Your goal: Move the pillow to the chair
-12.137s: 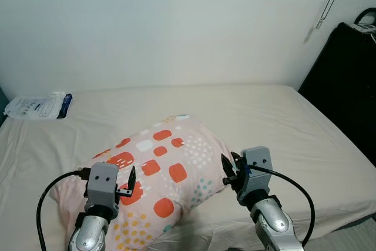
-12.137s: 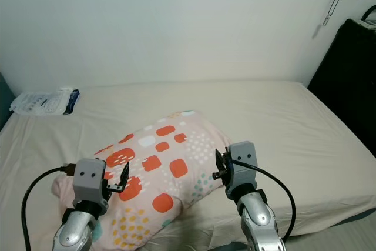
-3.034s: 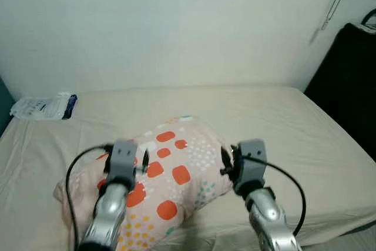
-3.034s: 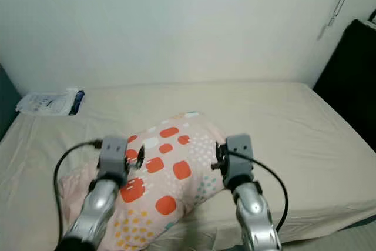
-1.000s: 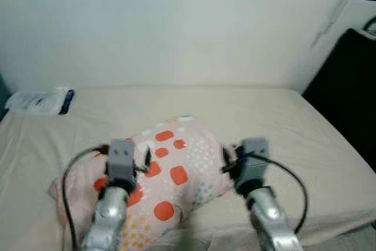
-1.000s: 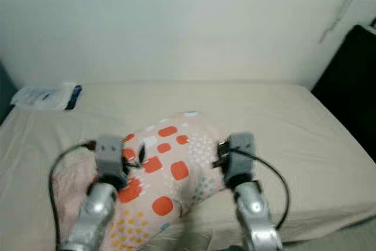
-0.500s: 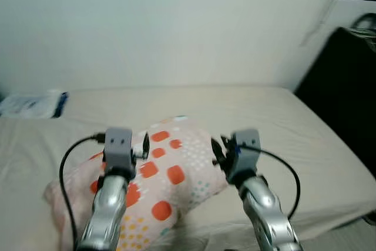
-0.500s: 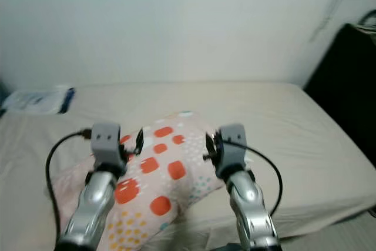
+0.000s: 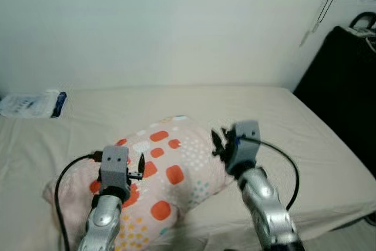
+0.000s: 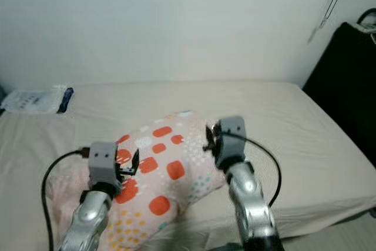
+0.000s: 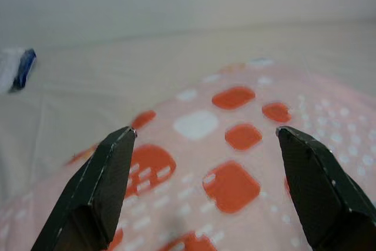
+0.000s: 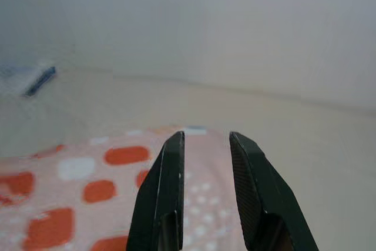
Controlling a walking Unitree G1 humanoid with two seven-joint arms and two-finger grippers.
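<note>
- On the bed (image 9: 305,139), head views show the pillow (image 9: 170,174) lying, unlifted.
- Left wrist view: left gripper (image 11: 205,145) spread wide above it.
- Right wrist view: right gripper (image 12: 205,145) slightly parted; grasping comes next.

One pink pillow (image 9: 170,174) with orange patches lies on one bed (image 9: 305,145) covered by a beige sheet. One white packet (image 9: 29,103) with a blue end rests at the bed's far left corner. One black chair (image 9: 343,86) stands to the right. Two grippers are raised: the left gripper (image 9: 138,166) and the right gripper (image 9: 216,141).
</note>
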